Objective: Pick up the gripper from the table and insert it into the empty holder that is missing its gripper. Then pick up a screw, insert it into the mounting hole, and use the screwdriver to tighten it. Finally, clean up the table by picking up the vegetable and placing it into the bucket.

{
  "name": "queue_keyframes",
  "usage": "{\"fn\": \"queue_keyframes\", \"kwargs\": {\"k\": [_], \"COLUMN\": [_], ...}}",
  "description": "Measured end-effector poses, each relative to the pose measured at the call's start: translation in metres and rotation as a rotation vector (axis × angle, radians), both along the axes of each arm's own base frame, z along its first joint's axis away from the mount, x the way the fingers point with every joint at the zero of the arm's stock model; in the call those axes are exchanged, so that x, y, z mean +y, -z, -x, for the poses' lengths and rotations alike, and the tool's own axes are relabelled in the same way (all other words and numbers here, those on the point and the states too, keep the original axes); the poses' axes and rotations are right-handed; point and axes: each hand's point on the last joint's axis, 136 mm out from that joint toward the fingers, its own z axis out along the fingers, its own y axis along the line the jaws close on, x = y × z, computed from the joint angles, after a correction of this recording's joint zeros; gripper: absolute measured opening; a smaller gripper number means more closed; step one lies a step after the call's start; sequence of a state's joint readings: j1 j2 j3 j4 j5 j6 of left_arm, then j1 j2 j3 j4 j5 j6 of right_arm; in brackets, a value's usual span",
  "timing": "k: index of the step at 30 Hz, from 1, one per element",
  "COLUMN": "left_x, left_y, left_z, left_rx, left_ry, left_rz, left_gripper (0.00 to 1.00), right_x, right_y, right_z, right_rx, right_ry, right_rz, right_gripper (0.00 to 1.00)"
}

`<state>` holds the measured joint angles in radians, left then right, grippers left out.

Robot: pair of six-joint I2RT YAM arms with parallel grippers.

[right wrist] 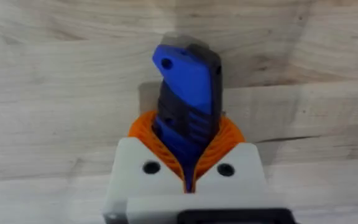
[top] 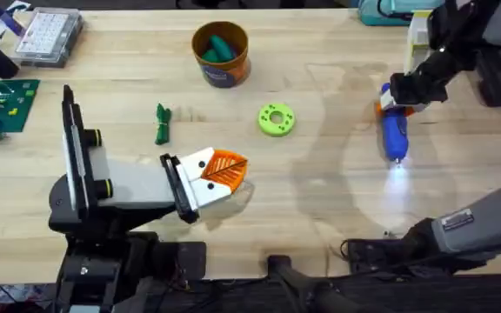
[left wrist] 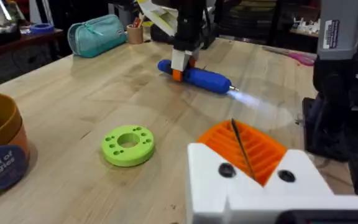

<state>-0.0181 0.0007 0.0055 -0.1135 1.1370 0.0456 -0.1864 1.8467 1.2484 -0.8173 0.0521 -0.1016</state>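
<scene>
Right hand (top: 396,97) clamped on blue screwdriver (top: 394,132) lying on wood-grain worktop (top: 320,217).
Left hand (top: 230,169) closed, orange ribbed pads together; green vegetable (top: 162,123) near orange bucket (top: 221,54), label reading "Veggies".

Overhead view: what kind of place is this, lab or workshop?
Probably a robotics lab bench: a wooden table, a clear parts organiser box and a green circuit board at its far left, and a blue powered screwdriver in the right claw.
</scene>
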Motion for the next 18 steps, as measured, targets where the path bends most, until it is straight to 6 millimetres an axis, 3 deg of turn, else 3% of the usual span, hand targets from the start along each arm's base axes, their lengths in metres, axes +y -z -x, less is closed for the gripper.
{"fn": "queue_keyframes", "kwargs": {"k": [3,6,11,18], "left_x": [0.0,0.0,0.0,0.0], "left_y": [0.0,0.0,0.0,0.0], "left_z": [0.0,0.0,0.0,0.0], "left_rx": [0.0,0.0,0.0,0.0], "left_ry": [0.0,0.0,0.0,0.0], "left_rz": [0.0,0.0,0.0,0.0], "left_gripper": [0.018,0.018,0.018,0.018], "right_x": [0.006,0.01,0.012,0.03], "right_y": [-0.014,-0.047,-0.139,-0.261], "right_z": [-0.004,-0.021,-0.058,-0.081], "right_rx": [-0.045,-0.154,-0.426,-0.748], "right_ry": [-0.003,-0.011,-0.037,-0.094], "right_rz": [-0.031,-0.051,-0.034,-0.006], "right_gripper": [0.027,0.027,0.027,0.027]}}
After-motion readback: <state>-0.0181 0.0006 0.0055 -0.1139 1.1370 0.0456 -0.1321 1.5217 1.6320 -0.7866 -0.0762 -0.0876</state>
